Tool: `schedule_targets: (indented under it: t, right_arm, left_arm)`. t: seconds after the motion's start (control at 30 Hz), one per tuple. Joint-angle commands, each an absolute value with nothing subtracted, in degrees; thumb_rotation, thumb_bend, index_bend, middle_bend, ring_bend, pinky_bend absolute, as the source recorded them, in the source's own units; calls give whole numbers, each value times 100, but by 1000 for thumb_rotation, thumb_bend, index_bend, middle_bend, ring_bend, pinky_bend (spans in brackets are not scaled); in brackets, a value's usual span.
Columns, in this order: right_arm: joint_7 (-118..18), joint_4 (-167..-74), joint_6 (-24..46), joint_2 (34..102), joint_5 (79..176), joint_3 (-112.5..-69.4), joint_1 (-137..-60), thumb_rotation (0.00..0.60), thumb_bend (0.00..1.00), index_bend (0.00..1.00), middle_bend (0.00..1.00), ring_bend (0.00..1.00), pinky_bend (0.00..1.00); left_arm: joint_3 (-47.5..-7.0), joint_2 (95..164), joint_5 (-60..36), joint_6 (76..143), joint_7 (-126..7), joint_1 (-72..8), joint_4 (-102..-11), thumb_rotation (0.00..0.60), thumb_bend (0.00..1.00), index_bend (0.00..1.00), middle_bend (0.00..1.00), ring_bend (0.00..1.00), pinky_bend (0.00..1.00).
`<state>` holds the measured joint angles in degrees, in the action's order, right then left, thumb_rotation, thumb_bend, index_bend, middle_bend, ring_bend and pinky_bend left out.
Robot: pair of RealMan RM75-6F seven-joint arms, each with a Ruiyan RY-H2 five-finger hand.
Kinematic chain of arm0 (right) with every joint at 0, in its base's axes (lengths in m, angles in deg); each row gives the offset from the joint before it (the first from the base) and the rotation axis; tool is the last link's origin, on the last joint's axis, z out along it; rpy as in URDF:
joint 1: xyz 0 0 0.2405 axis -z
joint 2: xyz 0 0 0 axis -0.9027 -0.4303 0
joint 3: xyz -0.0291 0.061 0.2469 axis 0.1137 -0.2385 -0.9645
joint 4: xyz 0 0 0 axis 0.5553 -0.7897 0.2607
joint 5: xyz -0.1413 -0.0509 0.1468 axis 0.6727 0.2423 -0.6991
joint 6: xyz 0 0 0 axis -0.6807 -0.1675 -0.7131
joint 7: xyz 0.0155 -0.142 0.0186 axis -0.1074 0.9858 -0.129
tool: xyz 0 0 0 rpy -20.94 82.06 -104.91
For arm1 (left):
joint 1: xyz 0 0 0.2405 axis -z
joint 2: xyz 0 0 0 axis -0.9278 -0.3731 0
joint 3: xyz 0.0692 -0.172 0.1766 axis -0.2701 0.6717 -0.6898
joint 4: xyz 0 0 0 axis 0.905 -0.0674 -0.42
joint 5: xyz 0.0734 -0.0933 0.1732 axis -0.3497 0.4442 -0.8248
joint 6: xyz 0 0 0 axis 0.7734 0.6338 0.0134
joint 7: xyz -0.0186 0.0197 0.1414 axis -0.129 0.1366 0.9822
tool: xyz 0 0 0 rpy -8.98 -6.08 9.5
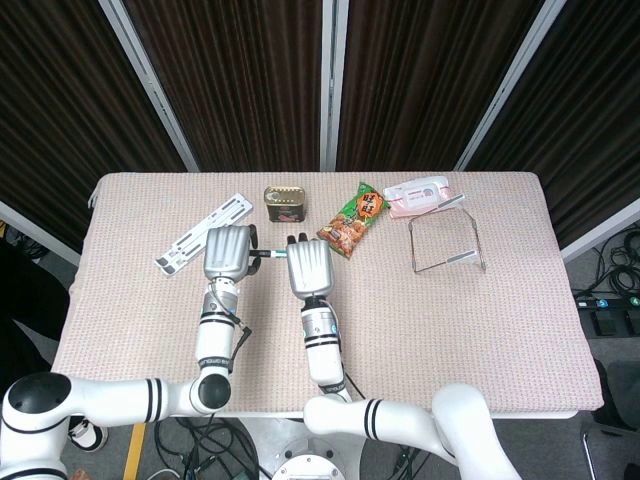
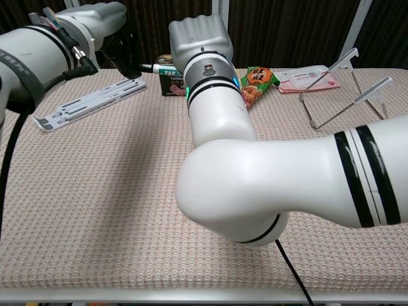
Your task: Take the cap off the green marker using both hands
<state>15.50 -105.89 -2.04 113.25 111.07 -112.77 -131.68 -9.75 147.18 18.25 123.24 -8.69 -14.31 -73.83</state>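
The green marker (image 1: 268, 254) is held level above the table, and only a short black, white and green stretch shows between my two hands. My left hand (image 1: 226, 253) grips its left end with curled fingers. My right hand (image 1: 308, 268) is closed in a fist around its right end. In the chest view the marker (image 2: 155, 65) runs from the left hand (image 2: 105, 29) to the right hand (image 2: 197, 38), whose forearm fills the middle of the frame. Both ends of the marker are hidden inside the hands, so I cannot tell which hand covers the cap.
A white slotted rack (image 1: 200, 233) lies at the back left. A tin can (image 1: 284, 204) stands just beyond the hands. An orange snack bag (image 1: 355, 218), a pink wipes pack (image 1: 420, 194) and a wire stand (image 1: 447, 240) sit to the right.
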Motion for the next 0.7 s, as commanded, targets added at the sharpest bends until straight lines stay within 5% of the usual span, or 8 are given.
schedule_targets:
  t: [0.03,0.7]
  right_arm:
    - [1549,-10593,-198,11329,11105,-11277,-13161,600,345,661,676,668,765]
    - [1560,-10377,-56,11358,11080,-11332,-13204,600,345,668,681,668,764]
  left_arm:
    - [-989,14719,1848,12305,-890,-1429,-7367,600,269,553,579,513,542]
    - [-991,14721,2095,12108,-1003,-1326,-7281,600,372,587,609,538,568]
